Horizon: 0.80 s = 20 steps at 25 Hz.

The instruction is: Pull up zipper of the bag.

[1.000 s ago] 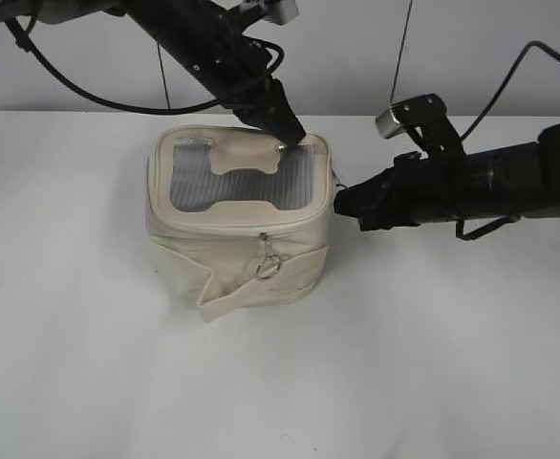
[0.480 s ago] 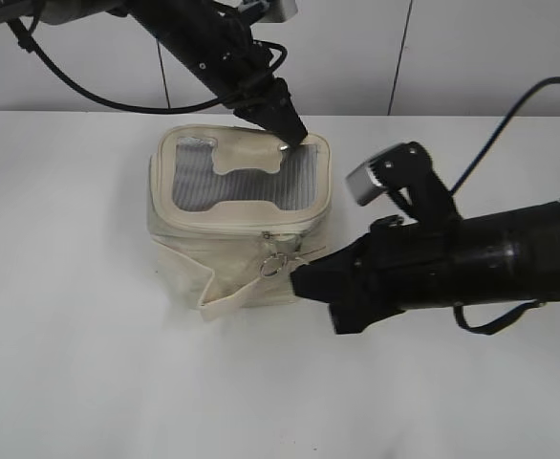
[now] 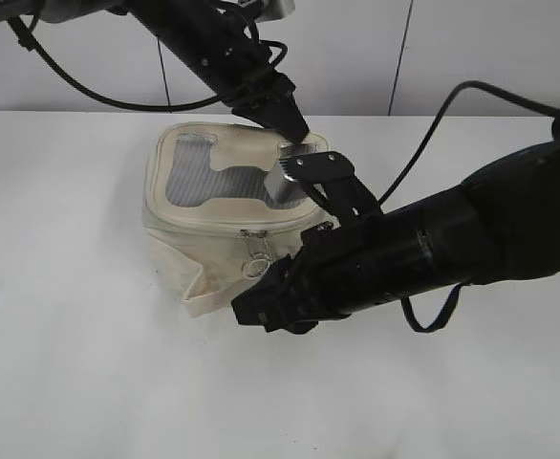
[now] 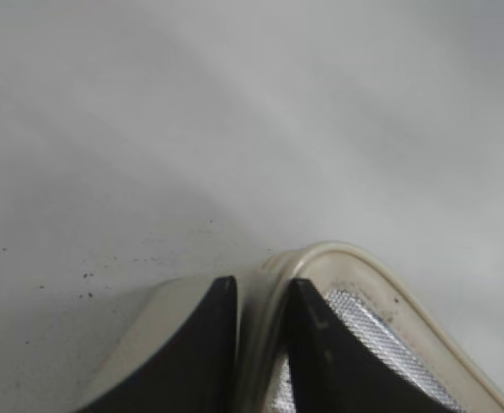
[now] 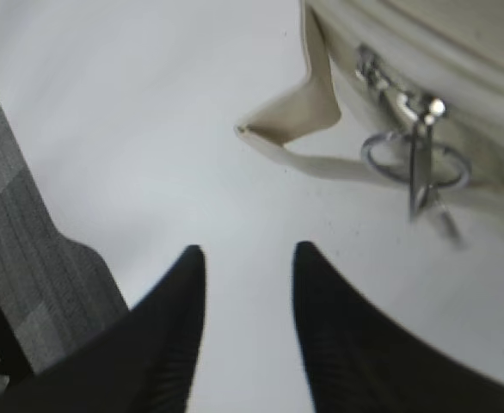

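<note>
With your left gripper [image 4: 261,344] letting go of the bag [image 3: 213,249] rim at upper centre, steer the open, empty right gripper [image 5: 248,284] onto the zipper [image 5: 415,163] ring at upper right.

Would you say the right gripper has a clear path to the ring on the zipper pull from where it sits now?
Probably yes. The right gripper is open and empty, with only bare table between its fingertips and the ring hanging on the bag, ahead and off to one side. The left gripper is up at the far rim.
</note>
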Motion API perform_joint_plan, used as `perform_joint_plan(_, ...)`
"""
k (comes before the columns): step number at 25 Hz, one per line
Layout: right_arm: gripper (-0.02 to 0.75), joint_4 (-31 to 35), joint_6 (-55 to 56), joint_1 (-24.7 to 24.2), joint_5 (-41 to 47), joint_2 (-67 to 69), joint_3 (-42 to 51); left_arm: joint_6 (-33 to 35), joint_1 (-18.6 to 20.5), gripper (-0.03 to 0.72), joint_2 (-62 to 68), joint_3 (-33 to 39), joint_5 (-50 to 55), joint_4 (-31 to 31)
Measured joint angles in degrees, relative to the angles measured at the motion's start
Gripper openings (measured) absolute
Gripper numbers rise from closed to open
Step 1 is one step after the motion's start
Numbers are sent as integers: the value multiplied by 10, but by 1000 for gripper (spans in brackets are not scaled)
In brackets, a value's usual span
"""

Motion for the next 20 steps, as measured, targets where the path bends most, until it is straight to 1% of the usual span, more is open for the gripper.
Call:
perform_joint_plan(1, 260, -37, 45, -10, 11, -7, 1, -7, 1, 167, -3, 0, -2, 1)
perform_joint_plan(3, 456, -132, 134, -36, 30, -26, 1, -21, 6, 218, -13, 0, -4, 5)
perform_joint_plan(4, 522, -180, 186, -53, 35, -40, 1, -30, 9, 232, -20, 0, -4, 9)
perform_joint_plan(5, 552, -218, 236, -71, 44, -55, 1, -39, 14, 239, -34, 0, -5, 12)
perform_joint_plan(6, 567, -259, 274, -86, 56, -68, 1, -50, 19, 241, -46, 0, -5, 15)
perform_joint_plan(8, 568, -326, 365, -125, 87, -102, 1, -75, 29, 241, -79, 0, -4, 26)
perform_joint_plan(10, 567, -396, 444, -162, 137, -136, 1, -102, 36, 240, -107, 5, -1, 46)
perform_joint_plan(12, 567, -459, 517, -194, 175, -172, 1, -130, 39, 239, -150, 33, -3, 80)
perform_joint_plan(13, 567, -495, 545, -210, 195, -188, 1, -142, 39, 239, -169, 57, -5, 96)
perform_joint_plan(15, 567, -566, 610, -234, 235, -229, 1, -164, 39, 238, -220, 122, -17, 128)
perform_joint_plan(17, 567, -644, 659, -243, 278, -269, 1, -185, 39, 238, -294, 209, -44, 161)
perform_joint_plan(19, 567, -697, 697, -245, 308, -317, 5, -214, 39, 238, -390, 318, -86, 192)
perform_joint_plan(20, 567, -713, 707, -245, 318, -339, 12, -228, 39, 238, -435, 375, -102, 205)
